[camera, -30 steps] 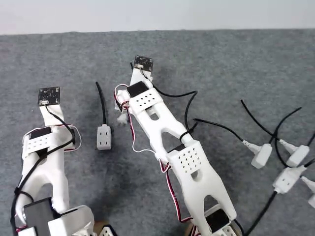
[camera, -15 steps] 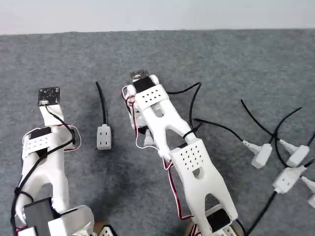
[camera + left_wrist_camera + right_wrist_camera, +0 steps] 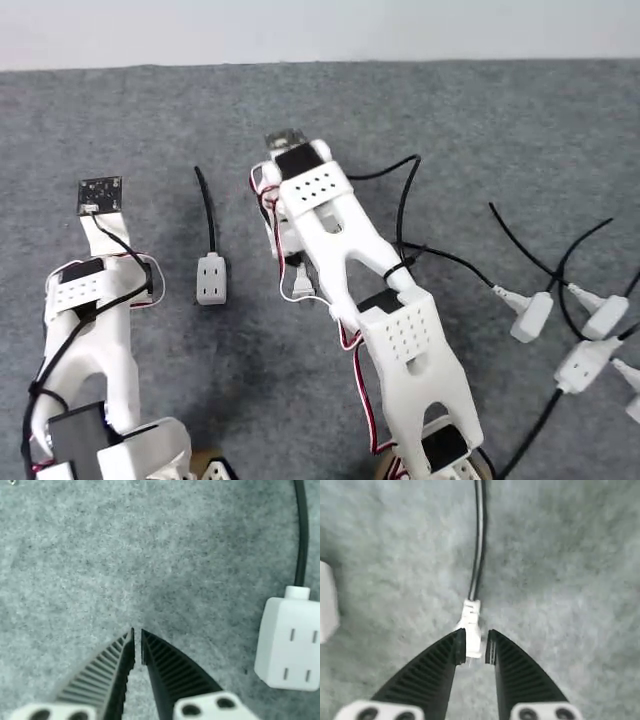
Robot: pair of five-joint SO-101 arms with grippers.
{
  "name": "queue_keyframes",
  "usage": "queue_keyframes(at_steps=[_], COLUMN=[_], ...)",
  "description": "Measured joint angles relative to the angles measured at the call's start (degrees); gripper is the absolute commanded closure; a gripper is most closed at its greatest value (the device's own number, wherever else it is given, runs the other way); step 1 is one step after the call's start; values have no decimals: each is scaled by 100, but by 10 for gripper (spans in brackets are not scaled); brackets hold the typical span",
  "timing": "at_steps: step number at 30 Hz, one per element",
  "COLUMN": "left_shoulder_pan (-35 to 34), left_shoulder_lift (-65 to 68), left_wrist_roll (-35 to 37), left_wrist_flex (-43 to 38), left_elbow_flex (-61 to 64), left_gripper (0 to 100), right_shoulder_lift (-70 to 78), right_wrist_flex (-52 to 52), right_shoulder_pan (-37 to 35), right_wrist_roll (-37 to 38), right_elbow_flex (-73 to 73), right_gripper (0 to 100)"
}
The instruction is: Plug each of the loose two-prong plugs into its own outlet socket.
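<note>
Your right pincer (image 3: 475, 639) pulled back, part open over the plug (image 3: 471, 616) — still well right of the socket (image 3: 210, 278), so gripping's next; left pincer (image 3: 137, 636) pressed together, empty.

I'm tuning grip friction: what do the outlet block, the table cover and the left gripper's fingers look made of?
The outlet block looks like smooth white moulded plastic, faintly glossy. The table cover seems grey felt or short carpet: fuzzy, flecked fibres. The left gripper has fingers of matte black ridged plastic, probably.
</note>
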Motion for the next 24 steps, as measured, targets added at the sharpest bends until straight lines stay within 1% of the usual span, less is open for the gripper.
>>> queue_keyframes(at_steps=[4,14,24], left_shoulder_pan=[0,0,0], left_shoulder_lift=[0,0,0], left_wrist_roll=[0,0,0], left_wrist_flex=[0,0,0], left_elbow_flex=[0,0,0], left_gripper=[984,984,984], right_shoulder_lift=[9,53,835], right_wrist_flex=[-255,-308,-396], right_shoulder_pan=[-9,-202,-246], right_wrist_roll=[-114,-255,-273], right_elbow_flex=[246,123,-255], right_gripper=[929,928,934])
